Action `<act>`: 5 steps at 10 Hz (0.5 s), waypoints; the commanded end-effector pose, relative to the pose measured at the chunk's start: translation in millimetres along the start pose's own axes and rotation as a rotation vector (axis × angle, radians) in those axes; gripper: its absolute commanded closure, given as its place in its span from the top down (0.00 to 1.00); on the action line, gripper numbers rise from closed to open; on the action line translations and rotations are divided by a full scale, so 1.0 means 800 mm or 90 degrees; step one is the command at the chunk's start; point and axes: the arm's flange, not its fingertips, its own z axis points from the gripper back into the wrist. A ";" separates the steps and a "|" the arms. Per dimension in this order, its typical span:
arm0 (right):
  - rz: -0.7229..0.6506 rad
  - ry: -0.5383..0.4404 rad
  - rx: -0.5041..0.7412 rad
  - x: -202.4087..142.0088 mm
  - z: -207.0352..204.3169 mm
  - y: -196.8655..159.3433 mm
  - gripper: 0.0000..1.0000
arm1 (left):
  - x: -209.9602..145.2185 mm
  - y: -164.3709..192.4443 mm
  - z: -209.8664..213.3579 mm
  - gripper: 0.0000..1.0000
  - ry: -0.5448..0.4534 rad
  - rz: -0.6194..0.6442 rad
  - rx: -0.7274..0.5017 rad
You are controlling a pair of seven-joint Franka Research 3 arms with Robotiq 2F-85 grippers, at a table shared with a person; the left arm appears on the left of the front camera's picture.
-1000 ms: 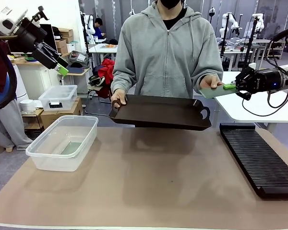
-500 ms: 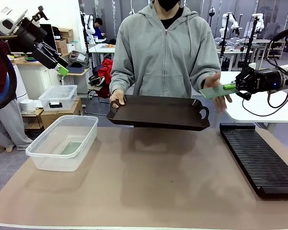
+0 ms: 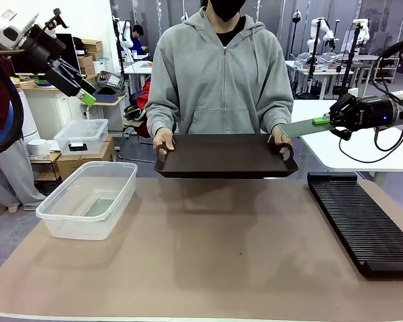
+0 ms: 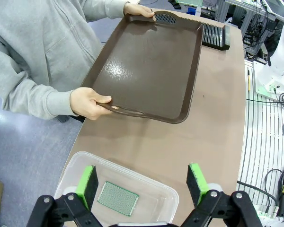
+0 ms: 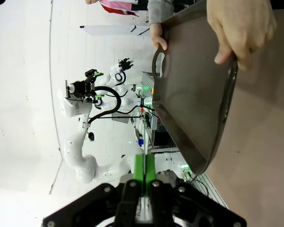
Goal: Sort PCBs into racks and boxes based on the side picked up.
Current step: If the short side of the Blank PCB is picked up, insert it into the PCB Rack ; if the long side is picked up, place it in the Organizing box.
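Observation:
My right gripper hangs at the right, above the table's far edge, shut on one end of a thin green PCB that sticks out level toward the person. In the right wrist view its green pads are pressed together. A second PCB lies flat in the clear box at the table's left. My left gripper is raised high at the far left, open and empty. In its wrist view the left gripper hovers over the box. The black slotted rack lies along the right side.
The person at the far side holds a dark brown handled tray level over the table's far edge, one hand on each handle. A smaller lidded clear tub sits on cartons off the table at the left.
The person's hand let go of the PCB and went back to the tray's handle, levelling the tray. My right gripper kept the PCB in place. The left arm stayed still.

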 end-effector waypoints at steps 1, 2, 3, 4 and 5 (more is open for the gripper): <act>0.005 0.006 0.002 0.001 0.001 0.000 0.02 | 0.000 0.000 -0.001 1.00 0.001 0.001 0.000; 0.011 0.005 -0.002 0.001 0.001 0.001 0.02 | 0.000 0.000 -0.001 1.00 0.001 0.001 0.000; 0.029 0.002 -0.007 0.000 0.000 0.001 0.02 | 0.000 0.000 -0.001 1.00 0.001 0.001 0.000; 0.099 0.018 0.001 -0.007 0.011 0.010 0.02 | 0.000 0.000 -0.001 1.00 0.001 0.001 0.000; 0.141 0.019 0.006 -0.012 0.021 0.015 0.02 | 0.000 0.000 -0.001 1.00 0.001 0.001 0.000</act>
